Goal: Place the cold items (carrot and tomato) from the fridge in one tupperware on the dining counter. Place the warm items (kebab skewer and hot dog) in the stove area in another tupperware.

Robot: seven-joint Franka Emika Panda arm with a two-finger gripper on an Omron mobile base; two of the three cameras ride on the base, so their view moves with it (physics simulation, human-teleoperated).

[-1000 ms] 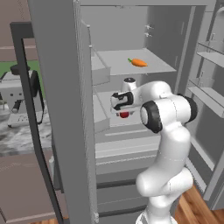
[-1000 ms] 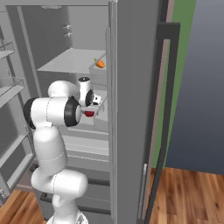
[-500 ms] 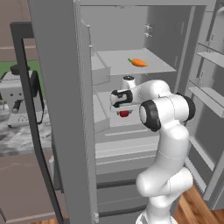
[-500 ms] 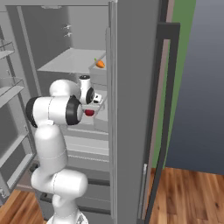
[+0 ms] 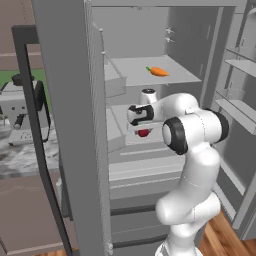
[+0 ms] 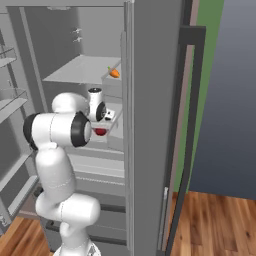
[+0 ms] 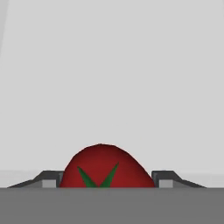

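A red tomato (image 5: 143, 133) (image 6: 100, 132) with a green stem star lies on the middle fridge shelf (image 5: 150, 145). My gripper (image 5: 143, 128) (image 6: 101, 127) points down over it. In the hand view the tomato (image 7: 103, 168) fills the gap in my gripper (image 7: 107, 180), and both dark fingertips (image 7: 51, 178) press against its sides. An orange carrot (image 5: 158, 71) (image 6: 114, 73) rests on the shelf above, behind and to the right of the hand. The kebab skewer, hot dog and tupperware are out of view.
The open fridge door (image 5: 65, 125) (image 6: 150, 125) stands close beside the arm. Door racks (image 5: 240, 107) hang on the other side. A coffee machine (image 5: 20, 112) sits on the counter beyond the door. Drawers (image 5: 145, 170) lie below the tomato's shelf.
The fingers have drawn inward until they meet the tomato. The arm has moved back a little, and the carrot has stayed where it was.
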